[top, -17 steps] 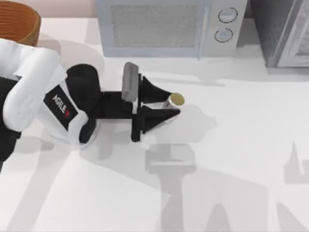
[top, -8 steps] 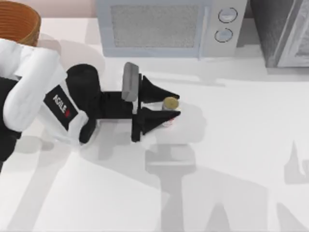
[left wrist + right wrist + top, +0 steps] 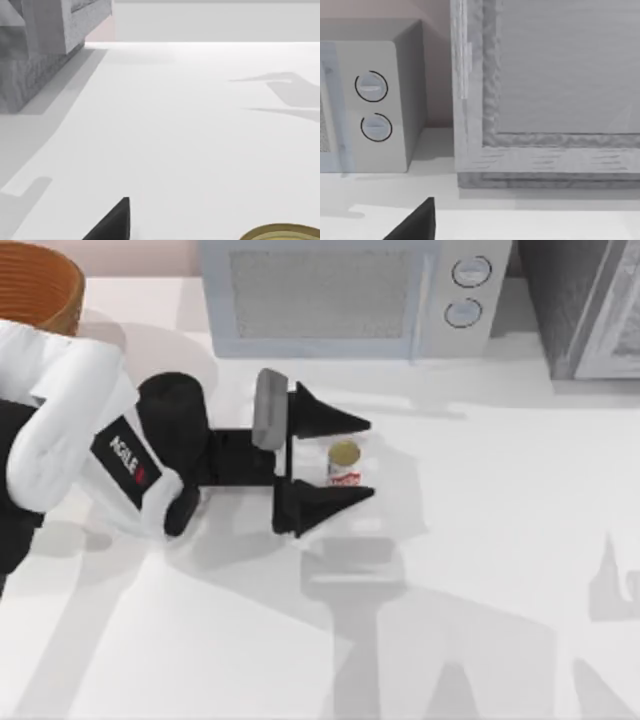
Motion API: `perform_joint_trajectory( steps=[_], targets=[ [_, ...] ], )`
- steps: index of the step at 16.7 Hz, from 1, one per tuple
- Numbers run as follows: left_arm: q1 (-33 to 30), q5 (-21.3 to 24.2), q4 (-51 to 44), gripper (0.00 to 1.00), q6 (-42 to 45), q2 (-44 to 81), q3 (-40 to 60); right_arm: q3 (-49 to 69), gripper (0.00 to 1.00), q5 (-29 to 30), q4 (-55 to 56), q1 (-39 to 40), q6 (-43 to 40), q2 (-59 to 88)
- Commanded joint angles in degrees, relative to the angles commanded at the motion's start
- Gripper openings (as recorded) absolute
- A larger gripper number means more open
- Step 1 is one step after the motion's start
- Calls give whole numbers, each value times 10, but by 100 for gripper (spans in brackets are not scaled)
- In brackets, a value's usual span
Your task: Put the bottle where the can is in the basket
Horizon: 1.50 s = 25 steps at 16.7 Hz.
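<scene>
Straddling the can [image 3: 343,462] with the left gripper [image 3: 352,459], fingers spread wide, one on each side and both clear of it, low over the tabletop [image 3: 480,540], with a clear gap to the microwave [image 3: 340,295]. Can upright on the table, long axis vertical, gold-tan top facing up, rim visible in the left wrist view [image 3: 285,233]. Basket [image 3: 35,285] at the far-left corner, well apart from the can. Likely step: can set out of the basket, freeing its spot. Next: lifting the gripper away, then fetching the bottle. Right gripper finger [image 3: 415,222] parked facing microwave and cabinet [image 3: 545,90]; cannot tell its state.
</scene>
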Motion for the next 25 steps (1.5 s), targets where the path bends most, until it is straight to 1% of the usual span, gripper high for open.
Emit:
perform_joint_trajectory(
  steps=[7, 9, 11, 13, 15, 18, 22, 25],
  targets=[
    [5, -2, -4, 100, -2, -5, -5, 0, 100, 0, 0, 0, 0, 0],
    [22, -15, -24, 100, -9, -33, -30, 0, 100, 0, 0, 0, 0, 0],
    [47, -37, -57, 100, -15, -85, -75, 0, 100, 0, 0, 0, 0, 0],
    [73, -67, -97, 100, -19, -162, -135, 0, 100, 0, 0, 0, 0, 0],
    [98, -106, -146, 100, -22, -262, -206, 0, 100, 0, 0, 0, 0, 0],
    [127, -173, -223, 100, -27, -456, -306, 0, 100, 0, 0, 0, 0, 0],
    [143, -253, -307, 100, -21, -716, -400, 0, 100, 0, 0, 0, 0, 0],
    [143, -300, -360, 100, -8, -858, -446, 0, 100, 0, 0, 0, 0, 0]
  ],
)
